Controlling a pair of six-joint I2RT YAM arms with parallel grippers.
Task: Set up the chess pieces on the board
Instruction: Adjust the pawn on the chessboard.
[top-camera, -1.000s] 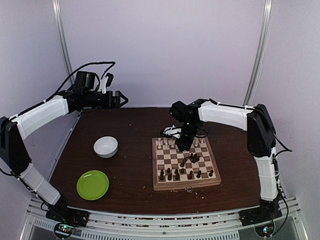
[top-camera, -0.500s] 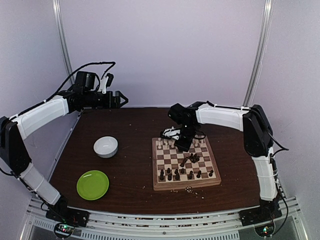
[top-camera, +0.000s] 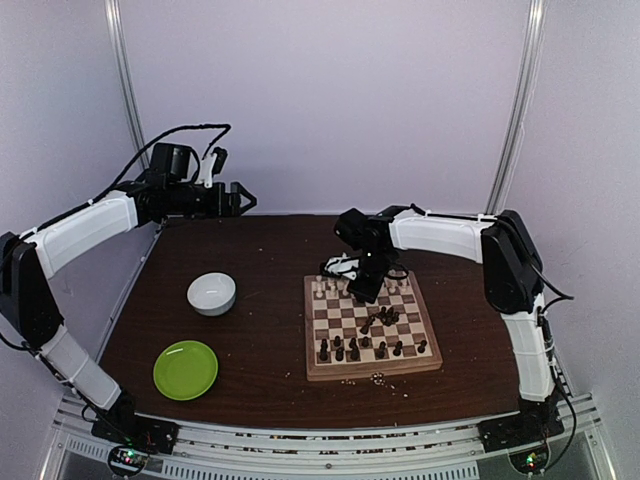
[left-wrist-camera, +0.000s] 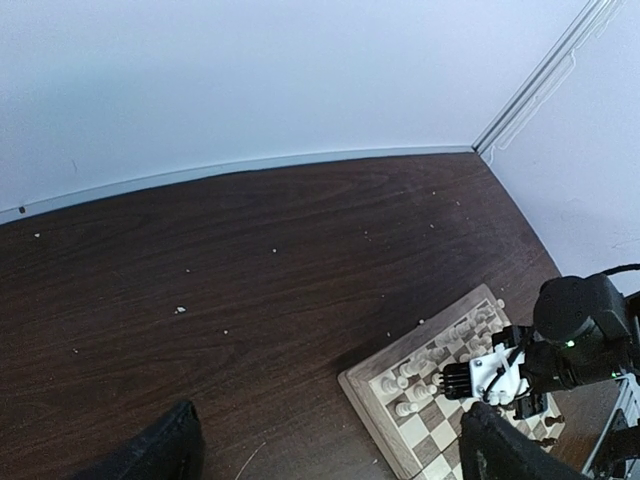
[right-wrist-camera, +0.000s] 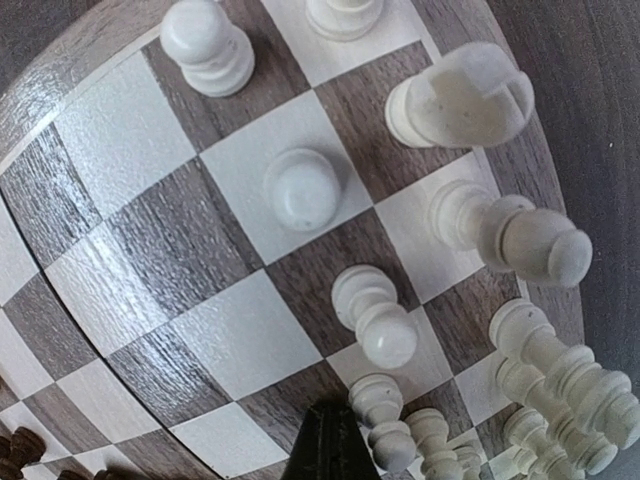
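Cream wooden chessmen (right-wrist-camera: 375, 325) sit just under right hand (top-camera: 364, 290), far rows of chequered wooden board (top-camera: 309, 330); fingers shut.

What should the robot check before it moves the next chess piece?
1. Board flat on the table: ok.
2. Right hand over the cream pieces: ok.
3. Right hand empty: ok, fingers shut.
4. Dark pieces all in rows: not ok, some clump mid-board.
5. Left hand away from the board: ok, open, up at the far left.
6. Bowl and plate out of the way: ok.
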